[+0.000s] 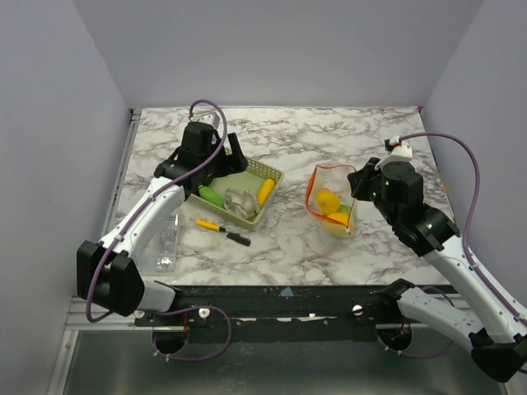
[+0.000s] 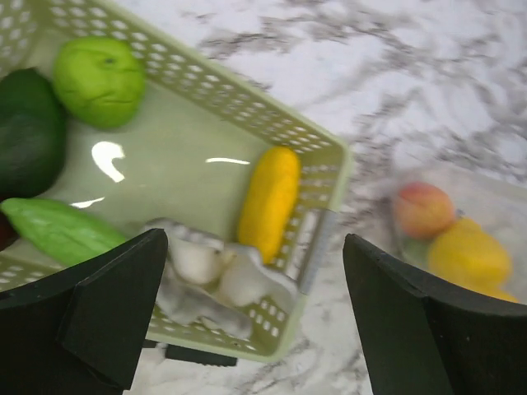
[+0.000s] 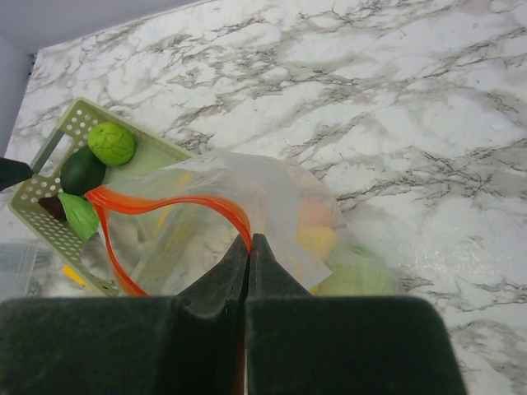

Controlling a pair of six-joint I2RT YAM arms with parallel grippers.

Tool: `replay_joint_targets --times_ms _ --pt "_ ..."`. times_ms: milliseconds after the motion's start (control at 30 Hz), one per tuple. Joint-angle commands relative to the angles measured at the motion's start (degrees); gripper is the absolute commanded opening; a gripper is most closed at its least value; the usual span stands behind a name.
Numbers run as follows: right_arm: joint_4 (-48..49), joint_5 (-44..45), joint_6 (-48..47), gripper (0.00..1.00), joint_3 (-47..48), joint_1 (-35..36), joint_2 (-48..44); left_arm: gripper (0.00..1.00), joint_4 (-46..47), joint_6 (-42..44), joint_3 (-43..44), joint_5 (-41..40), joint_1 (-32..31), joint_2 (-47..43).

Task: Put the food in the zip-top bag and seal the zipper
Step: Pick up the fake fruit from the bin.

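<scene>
While my right pincer (image 3: 249,244) pinches the zipper (image 3: 177,200), my left pincer (image 2: 255,280) hangs open. Beneath it lies yellow food (image 2: 268,202) in a basket (image 2: 247,107).

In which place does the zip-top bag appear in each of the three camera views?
Top external: the zip-top bag lies right of centre, beside the right arm.
Left wrist: at the far right edge, blurred, with fruit inside.
Right wrist: at the centre, its orange rim to the left.
Shared landmark: the pale green basket.
</scene>
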Motion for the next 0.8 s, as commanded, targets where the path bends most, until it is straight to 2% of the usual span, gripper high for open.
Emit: replay_joint_targets --times_ms 0,133,300,400,600,767 --pt "2.7 0.8 0.4 0.01 -0.7 0.2 -0.7 0.90 -5.9 -3.5 2.8 -16.8 5.0 8.1" --pt "2.6 0.5 0.7 0.01 -0.8 0.2 -1.4 0.90 -4.6 -8.3 6.6 -17.1 8.1 16.3" --pt "2.2 0.2 1.5 0.01 -1.0 0.2 -2.1 0.89 -0.1 -8.5 10.7 -20.7 8.8 24.0" --pt "2.0 0.2 1.6 0.01 -1.0 0.3 -2.1 0.86 -4.2 -9.9 16.7 -16.5 9.6 29.5" --pt "2.0 0.0 1.9 0.01 -0.9 0.3 -1.8 0.85 -1.9 -14.9 17.8 -14.3 9.9 33.1" --pt "2.1 -0.5 1.8 0.01 -0.7 0.2 -1.2 0.85 -4.6 -19.0 20.6 -14.4 10.1 36.4"
